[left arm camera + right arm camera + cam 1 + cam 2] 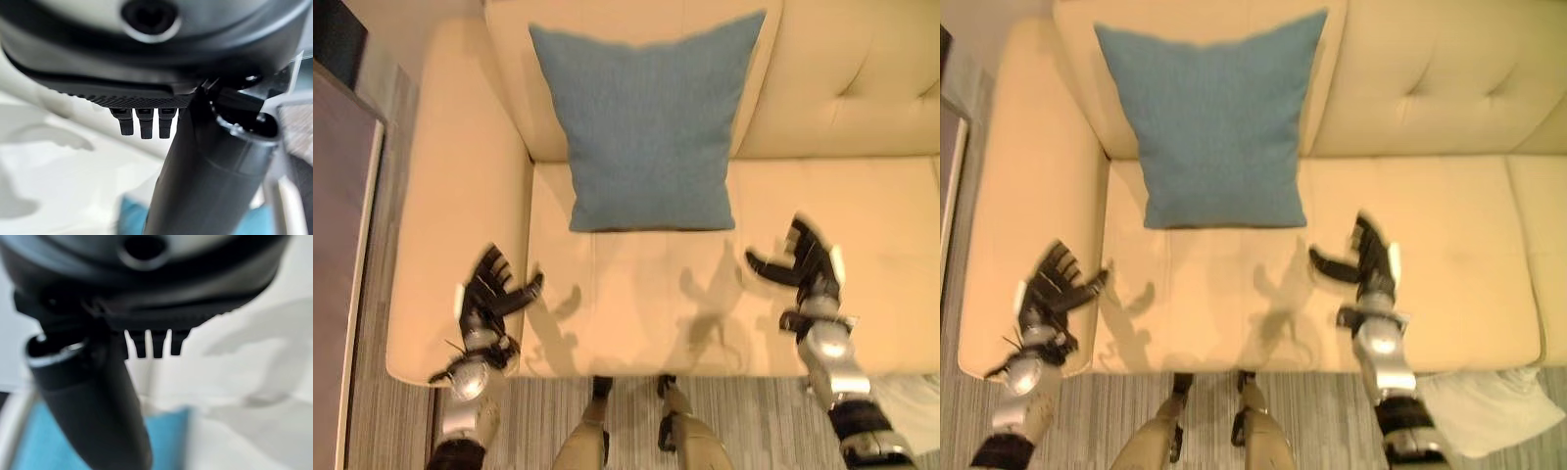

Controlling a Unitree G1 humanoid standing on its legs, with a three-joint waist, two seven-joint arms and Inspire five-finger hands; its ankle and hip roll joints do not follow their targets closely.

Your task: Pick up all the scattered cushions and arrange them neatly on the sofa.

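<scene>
Cushion (646, 127), blue and square with a fine woven face, stood propped against the sofa (862, 88) backrest, its lower edge on the seat at the end by the armrest (460, 196). You had both hands out over the front of that seat, well short of the cushion and holding nothing. Your left hand (489, 294) hovered at the armrest's inner edge, fingers straight and spread; your right hand (808, 259) sat further along the seat, fingers likewise straight with the thumb stuck out sideways. The cushion lay ahead of and between them, toward the backrest, neither hand clearly the nearer.

On the floor at the sofa's front, just past your right arm, a pale, soft, rumpled thing (1489, 411) showed; it may be another cushion, though you could not tell for sure. If so, it lay nearest your right hand, below and behind it.

Sofa upholstery looked smooth and cream, tufted on the back. Striped grey flooring (754, 421) ran along the sofa's front.
</scene>
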